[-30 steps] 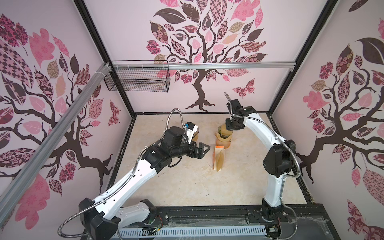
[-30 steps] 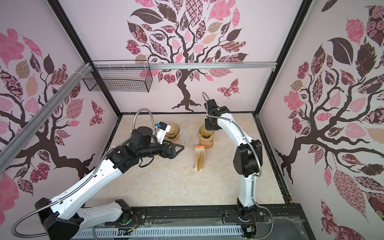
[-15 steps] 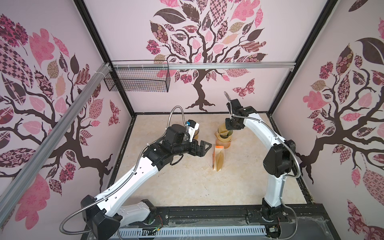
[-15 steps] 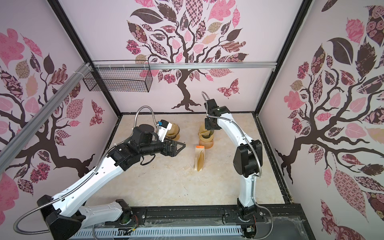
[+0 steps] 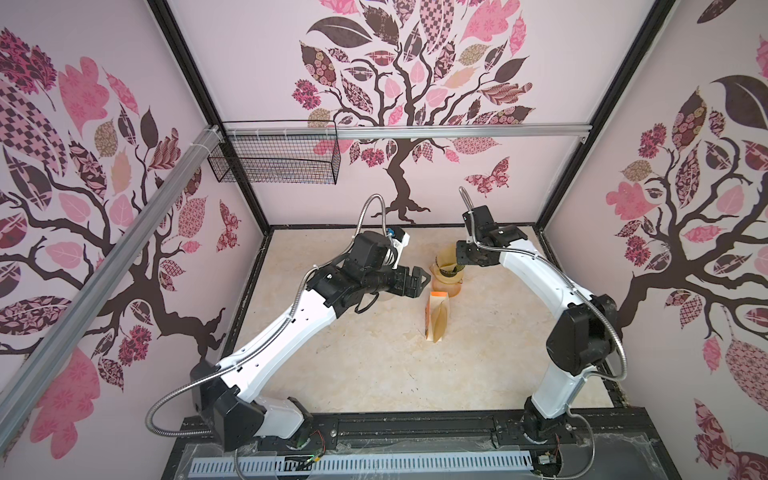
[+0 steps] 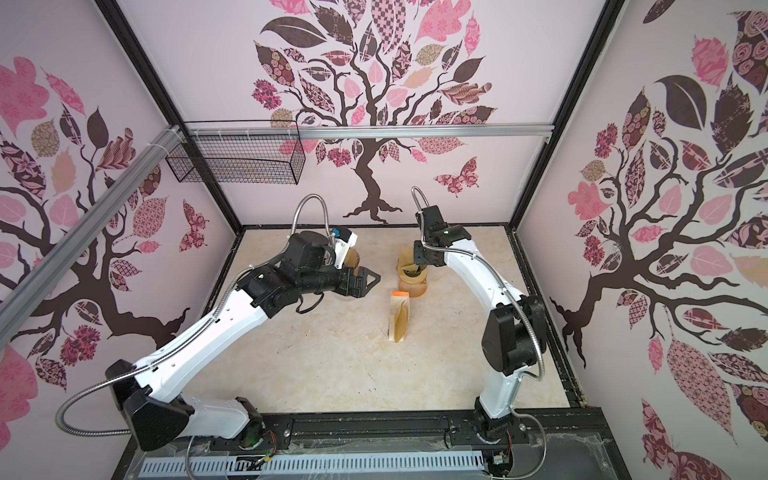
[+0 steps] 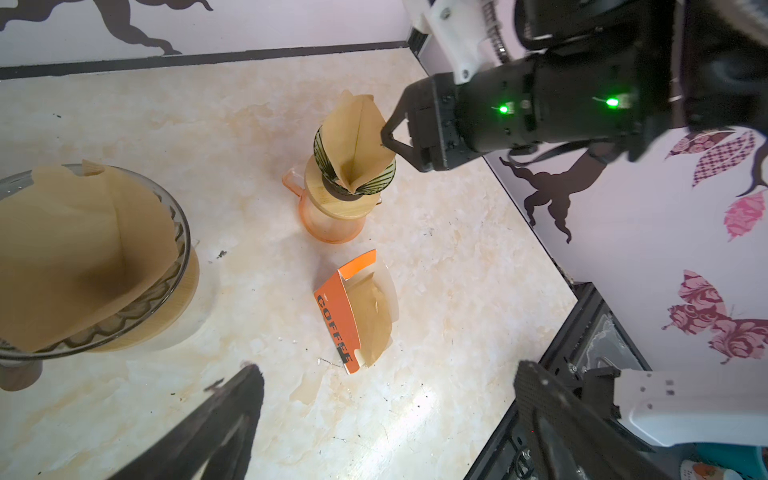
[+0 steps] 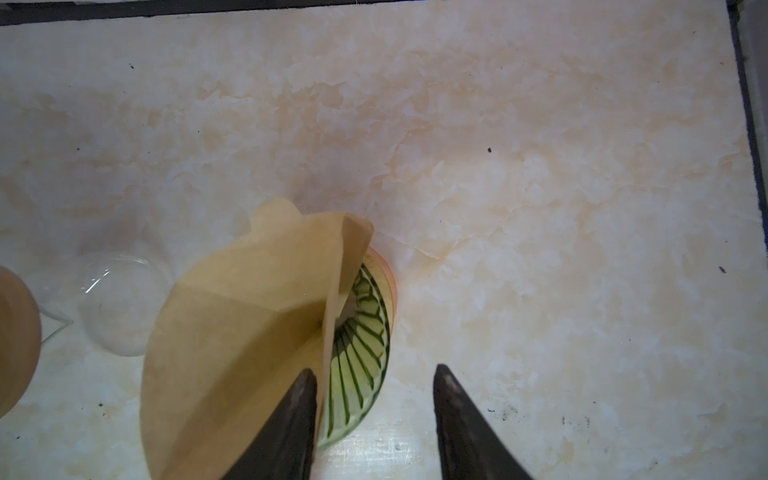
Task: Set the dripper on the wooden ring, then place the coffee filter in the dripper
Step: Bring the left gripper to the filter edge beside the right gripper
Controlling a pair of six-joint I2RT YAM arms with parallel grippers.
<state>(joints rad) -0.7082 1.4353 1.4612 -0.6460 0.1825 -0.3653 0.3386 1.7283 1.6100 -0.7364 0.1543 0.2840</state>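
my right pincer (image 8: 374, 370) hangs over the green dripper (image 8: 362, 332), jaws apart with nothing between them. the coffee filter (image 8: 249, 324) stands in that dripper, leaning to one side, its folded edge just beside one of the fingers (image 8: 291, 415); i cannot tell whether they touch. the dripper sits on an orange carafe (image 7: 328, 224) on the surface (image 7: 124, 124). my left pincer (image 7: 388, 368) is spread wide and empty, well apart from the filter. i count two drippers, the green one and a clear dripper (image 7: 183, 232), each with one brown filter seated; the second filter (image 7: 75, 249) fills the clear one. one orange box (image 7: 338, 316) lies near the carafe, more filters inside.
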